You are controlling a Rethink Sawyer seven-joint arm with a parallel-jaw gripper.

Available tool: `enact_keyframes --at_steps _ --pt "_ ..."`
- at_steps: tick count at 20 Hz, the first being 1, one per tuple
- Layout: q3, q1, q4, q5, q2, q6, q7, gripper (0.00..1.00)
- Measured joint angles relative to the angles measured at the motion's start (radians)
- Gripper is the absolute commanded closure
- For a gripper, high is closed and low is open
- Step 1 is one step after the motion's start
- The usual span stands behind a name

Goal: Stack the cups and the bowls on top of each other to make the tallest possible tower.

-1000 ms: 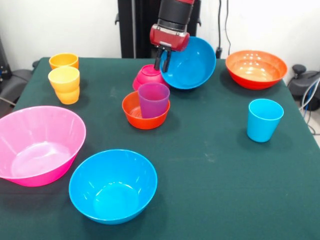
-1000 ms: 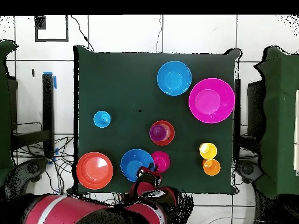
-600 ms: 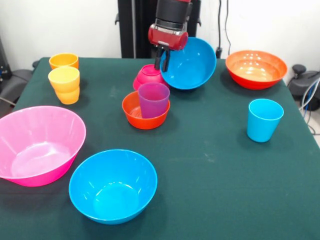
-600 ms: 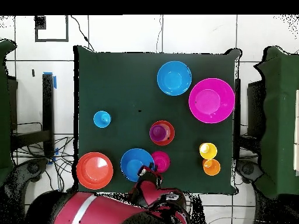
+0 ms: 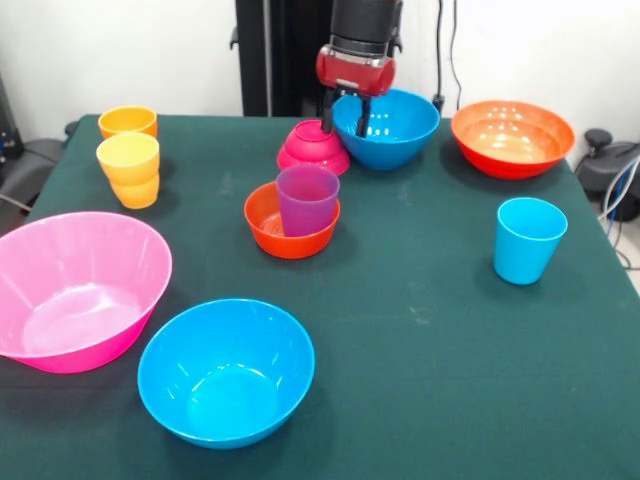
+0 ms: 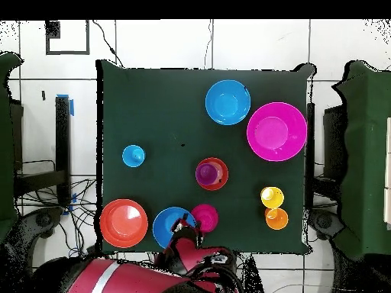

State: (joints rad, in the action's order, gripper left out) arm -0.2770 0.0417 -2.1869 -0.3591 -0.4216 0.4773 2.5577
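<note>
My gripper (image 5: 346,112) (image 6: 183,226) stands open over the near-left rim of a medium blue bowl (image 5: 388,130) (image 6: 166,226), one finger inside and one outside. That bowl sits level on the table. A small magenta bowl (image 5: 313,148) (image 6: 205,217) lies upside down beside it. A purple cup (image 5: 307,198) (image 6: 206,175) stands inside a small orange-red bowl (image 5: 272,228) (image 6: 221,174). A second blue bowl (image 5: 226,370) (image 6: 227,101), a large pink bowl (image 5: 75,290) (image 6: 276,131), a wide orange bowl (image 5: 512,138) (image 6: 124,223), a light blue cup (image 5: 529,238) (image 6: 134,156), an orange cup (image 5: 127,121) (image 6: 276,218) and a yellow-orange cup (image 5: 128,168) (image 6: 272,197) stand apart.
The dark green table (image 5: 430,330) carries everything. Cables and a chair (image 5: 612,165) sit past its right edge in the front view.
The held blue bowl went from tilted to level on the table and shifted sideways with my gripper. The magenta bowl stayed upside down.
</note>
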Motion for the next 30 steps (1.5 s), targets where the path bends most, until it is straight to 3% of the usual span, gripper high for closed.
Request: enact_keyframes --at_steps 4,9,13,14,17,23,30 --pt "0.008 0.019 -0.014 0.008 0.006 0.035 0.0 0.0" --pt "-0.002 0.034 -0.038 0.007 0.042 0.159 0.0 0.0" --pt "-0.02 0.044 -0.063 0.008 0.099 0.327 -0.001 0.0" --pt "-0.036 0.046 -0.072 0.01 0.141 0.425 -0.001 1.0" --pt "-0.048 0.046 -0.073 0.017 0.163 0.46 -0.001 1.0" --pt "-0.082 -0.002 -0.094 0.105 0.243 0.607 0.0 1.0" --pt "-0.067 0.012 -0.108 0.126 0.243 0.623 0.0 1.0"
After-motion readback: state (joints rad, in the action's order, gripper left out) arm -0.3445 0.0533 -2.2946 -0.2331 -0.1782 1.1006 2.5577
